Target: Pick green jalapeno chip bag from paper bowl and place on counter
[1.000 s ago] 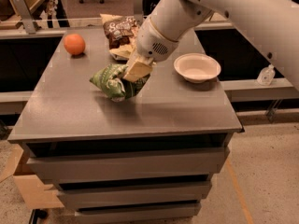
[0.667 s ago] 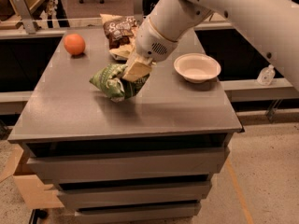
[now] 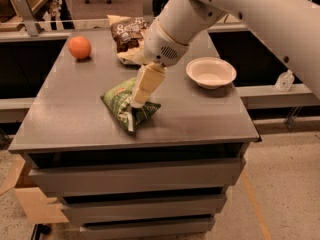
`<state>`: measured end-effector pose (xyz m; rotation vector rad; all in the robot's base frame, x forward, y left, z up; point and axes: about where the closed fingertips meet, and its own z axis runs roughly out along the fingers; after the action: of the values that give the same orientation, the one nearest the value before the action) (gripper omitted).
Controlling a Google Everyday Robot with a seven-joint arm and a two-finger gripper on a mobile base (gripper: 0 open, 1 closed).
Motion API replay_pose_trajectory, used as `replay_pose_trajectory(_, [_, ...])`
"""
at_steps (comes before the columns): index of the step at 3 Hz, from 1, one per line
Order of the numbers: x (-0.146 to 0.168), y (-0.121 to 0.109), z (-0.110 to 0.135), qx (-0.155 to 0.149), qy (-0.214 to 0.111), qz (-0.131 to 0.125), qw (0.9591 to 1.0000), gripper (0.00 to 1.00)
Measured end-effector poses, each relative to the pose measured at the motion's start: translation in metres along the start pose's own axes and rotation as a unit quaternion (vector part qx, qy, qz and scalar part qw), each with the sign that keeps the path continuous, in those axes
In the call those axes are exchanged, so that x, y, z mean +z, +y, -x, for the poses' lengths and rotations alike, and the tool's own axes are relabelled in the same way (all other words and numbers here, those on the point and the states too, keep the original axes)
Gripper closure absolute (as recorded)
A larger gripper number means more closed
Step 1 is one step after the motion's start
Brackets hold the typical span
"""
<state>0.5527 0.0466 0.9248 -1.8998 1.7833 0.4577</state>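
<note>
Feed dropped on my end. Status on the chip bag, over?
Tool open above green bag, middle of counter. Bag out of bowl, resting on counter. Orange and brown bag well clear.

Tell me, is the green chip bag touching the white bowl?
Apart. The camera view shows bare counter between the green chip bag and the paper bowl; the robot's hand is above the bag.

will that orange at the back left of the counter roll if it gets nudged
Likely yes: the orange is round and sits free on the flat counter. Its full, even shape suggests it is firm, not squashy. The gripper is above the green jalapeno chip bag, apart from it.
</note>
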Motion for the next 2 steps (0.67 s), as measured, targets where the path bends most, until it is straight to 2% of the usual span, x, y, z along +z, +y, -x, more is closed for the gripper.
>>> replay_pose_trajectory(1, [0.0,0.0,0.0,0.0,0.0,0.0,1.0,0.0])
replay_pose_trajectory(2, [-0.031,0.008,-0.035,0.029,0.018,-0.014,0.9993,0.0])
